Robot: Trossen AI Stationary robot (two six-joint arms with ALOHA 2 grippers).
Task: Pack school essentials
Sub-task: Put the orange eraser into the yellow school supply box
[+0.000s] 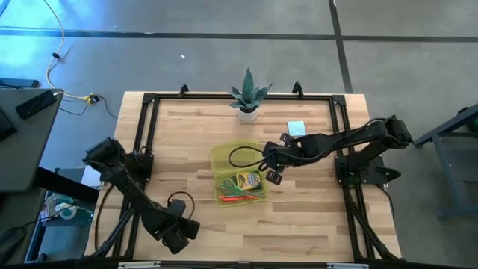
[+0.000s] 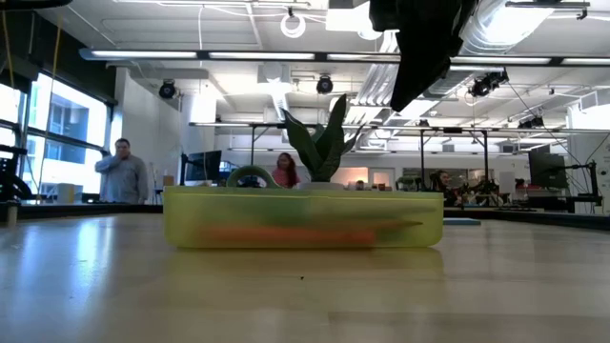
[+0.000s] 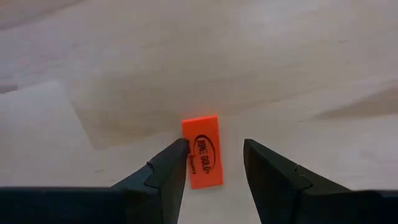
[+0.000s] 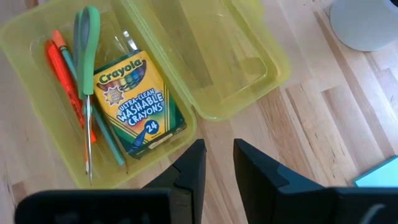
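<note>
A small orange-red eraser (image 3: 202,151) lies flat on the wood. My left gripper (image 3: 214,155) is open near the table's near-left corner (image 1: 175,237), with one finger on each side of the eraser. The translucent yellow-green case (image 1: 237,172) lies open at mid-table. Its base holds a crayon box (image 4: 137,102), green-handled scissors (image 4: 87,37) and orange pens (image 4: 62,74). Its lid (image 4: 205,56) lies flat and holds nothing. My right gripper (image 4: 219,155) hovers by the case's right edge (image 1: 270,175), slightly open and holding nothing. The light-blue notepad (image 1: 296,128) lies on the table toward the far right.
A spiky potted plant (image 1: 247,97) stands at the far edge behind the case; its white pot (image 4: 367,22) shows in the right wrist view. A black frame rail (image 1: 149,134) runs around the table. People stand in the room beyond (image 2: 124,171). Bare wood lies near the case's front (image 1: 246,224).
</note>
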